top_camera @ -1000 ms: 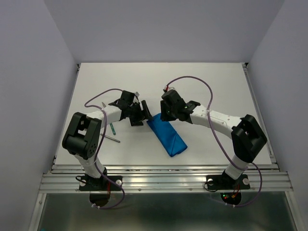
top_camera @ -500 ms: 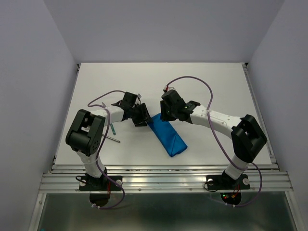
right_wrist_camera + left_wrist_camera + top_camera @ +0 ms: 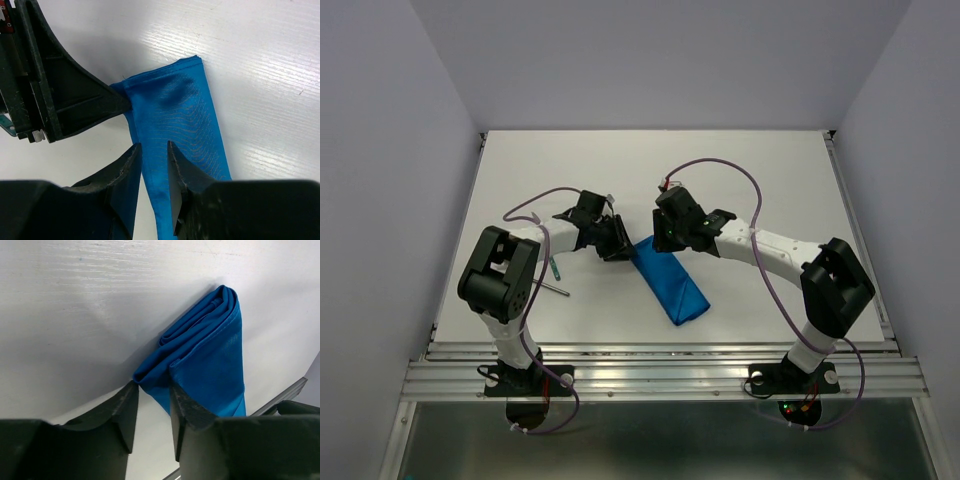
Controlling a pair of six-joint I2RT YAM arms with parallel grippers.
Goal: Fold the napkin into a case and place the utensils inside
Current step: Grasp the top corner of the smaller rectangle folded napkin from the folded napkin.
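Napkin (image 3: pixel 670 285) lies folded narrow on tabletop (image 3: pixel 740 170). We note left pincer (image 3: pixel 152 388) partly open at its corner; right pincer (image 3: pixel 153 148) grasps the edge just beside.

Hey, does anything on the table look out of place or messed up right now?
Nothing stands out. The napkin is a tidy folded strip; the utensils lie left of it, apart. Nothing looks spilled or damaged.
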